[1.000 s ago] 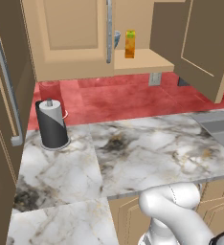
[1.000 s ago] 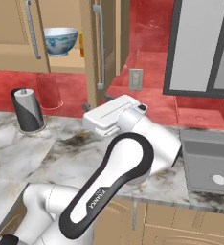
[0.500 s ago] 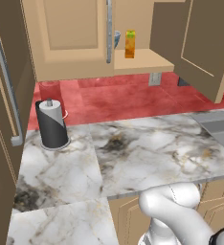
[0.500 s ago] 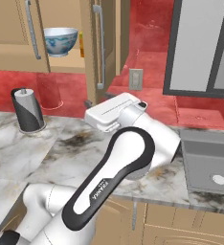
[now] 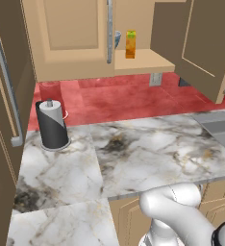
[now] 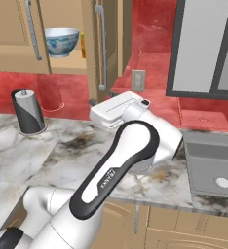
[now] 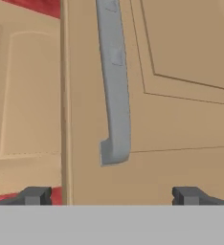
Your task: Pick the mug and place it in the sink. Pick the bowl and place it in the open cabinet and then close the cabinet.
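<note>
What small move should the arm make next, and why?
Probably push the door toward closed. The bowl already sits on the cabinet shelf, and the open gripper faces the door by its handle.

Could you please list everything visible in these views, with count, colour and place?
bowl: one, white with blue pattern, on the shelf of the open cabinet.
cabinet: one, tan, on the wall, doors open, silver bar handle.
juice carton: one, orange and green, on the cabinet shelf.
paper towel holder: one, black and white, on the counter's left.
counter: one, marbled white.
sink: one, grey, right end of the counter.
wall outlet: one, grey, on the red backsplash.
gripper: one, dark jaws open, facing the cabinet door.
</note>
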Tool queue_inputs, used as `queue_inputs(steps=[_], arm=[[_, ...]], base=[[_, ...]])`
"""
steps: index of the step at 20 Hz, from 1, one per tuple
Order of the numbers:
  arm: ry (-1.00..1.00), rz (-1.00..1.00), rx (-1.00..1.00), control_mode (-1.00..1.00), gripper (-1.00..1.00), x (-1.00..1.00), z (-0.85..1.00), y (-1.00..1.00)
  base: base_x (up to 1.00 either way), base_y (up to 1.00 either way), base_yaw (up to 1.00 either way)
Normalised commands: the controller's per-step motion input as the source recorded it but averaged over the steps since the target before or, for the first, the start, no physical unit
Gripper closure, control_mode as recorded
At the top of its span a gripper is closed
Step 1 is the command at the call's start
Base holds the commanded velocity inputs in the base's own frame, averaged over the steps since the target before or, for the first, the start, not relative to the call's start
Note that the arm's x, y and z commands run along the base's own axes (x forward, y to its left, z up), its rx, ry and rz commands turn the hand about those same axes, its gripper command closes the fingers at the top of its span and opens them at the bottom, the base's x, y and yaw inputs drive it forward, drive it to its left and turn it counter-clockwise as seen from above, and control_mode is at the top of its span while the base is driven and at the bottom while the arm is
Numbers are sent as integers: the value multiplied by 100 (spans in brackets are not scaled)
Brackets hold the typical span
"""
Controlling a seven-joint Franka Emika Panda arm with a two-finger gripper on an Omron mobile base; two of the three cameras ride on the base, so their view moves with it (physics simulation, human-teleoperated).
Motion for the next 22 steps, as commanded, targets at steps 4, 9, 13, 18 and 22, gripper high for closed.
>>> queue_inputs(steps=[4, 9, 13, 18, 22], arm=[[0, 0, 0, -100, -100, 21, -13, 10], [0, 0, 0, -100, -100, 11, -12, 35], [0, 0, 0, -100, -100, 6, -13, 54], [0, 0, 0, -100, -100, 2, -4, 56], [0, -1, 0, -100, -100, 2, 0, 51]], base=[[0, 0, 0], [0, 0, 0], [0, 0, 0], [0, 0, 0], [0, 0, 0]])
